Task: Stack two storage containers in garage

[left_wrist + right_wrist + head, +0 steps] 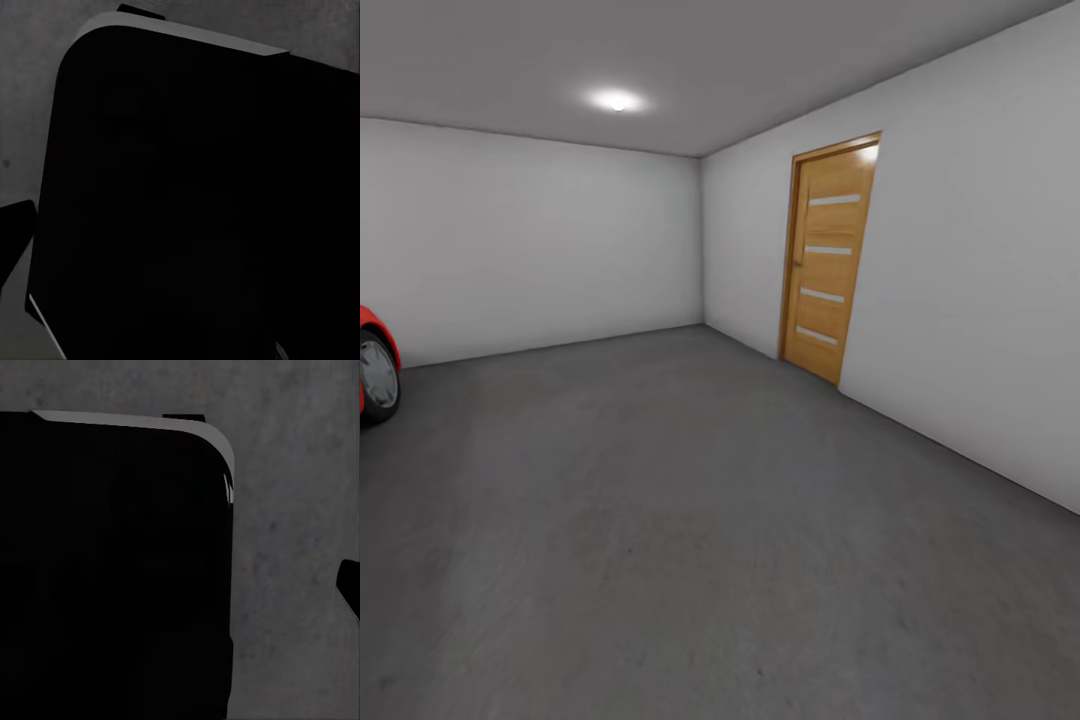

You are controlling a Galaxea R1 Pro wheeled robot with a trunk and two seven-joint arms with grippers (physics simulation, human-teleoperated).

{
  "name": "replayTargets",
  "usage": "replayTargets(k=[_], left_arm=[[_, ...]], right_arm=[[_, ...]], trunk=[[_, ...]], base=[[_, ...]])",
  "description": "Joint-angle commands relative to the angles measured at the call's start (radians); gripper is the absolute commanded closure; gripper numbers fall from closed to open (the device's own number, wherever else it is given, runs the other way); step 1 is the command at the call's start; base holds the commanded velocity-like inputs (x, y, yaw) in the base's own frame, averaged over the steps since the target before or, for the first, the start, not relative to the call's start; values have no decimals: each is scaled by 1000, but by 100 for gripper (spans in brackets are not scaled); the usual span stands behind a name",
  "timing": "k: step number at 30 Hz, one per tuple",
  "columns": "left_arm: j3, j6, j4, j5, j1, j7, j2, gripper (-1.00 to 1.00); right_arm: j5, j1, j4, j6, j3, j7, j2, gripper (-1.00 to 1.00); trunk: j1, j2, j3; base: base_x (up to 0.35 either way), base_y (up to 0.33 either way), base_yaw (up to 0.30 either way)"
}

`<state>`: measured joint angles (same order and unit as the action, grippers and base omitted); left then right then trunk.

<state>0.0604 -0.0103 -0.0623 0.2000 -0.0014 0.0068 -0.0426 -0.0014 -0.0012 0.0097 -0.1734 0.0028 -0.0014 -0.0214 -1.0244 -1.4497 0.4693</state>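
The garage's dark concrete floor (690,520) lay under white walls (530,240); a wooden door (828,258) stood on one side wall, a red car's wheel (375,372) at the other edge. No container or gripper was visible, so grip states could not be told. Driving on risked clipping the car.

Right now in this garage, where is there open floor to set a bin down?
The grey concrete floor lies bare from the far white wall across to the right wall with the wooden door. The one crowded spot is the left edge, where a red car's wheel stands; the strip before the door is best left free.
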Motion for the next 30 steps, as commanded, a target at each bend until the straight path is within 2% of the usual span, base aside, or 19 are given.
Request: replayTargets(k=[1,30], left_arm=[[6,-1,0,2,0,1,0,-100],[4,0,-1,2,0,1,1,-100]], right_arm=[[0,0,1,-5,0,0,0,-100],[0,0,1,-5,0,0,0,-100]], trunk=[[-1,0,1],[-1,0,1]], base=[[323,0,0],[323,0,0]])
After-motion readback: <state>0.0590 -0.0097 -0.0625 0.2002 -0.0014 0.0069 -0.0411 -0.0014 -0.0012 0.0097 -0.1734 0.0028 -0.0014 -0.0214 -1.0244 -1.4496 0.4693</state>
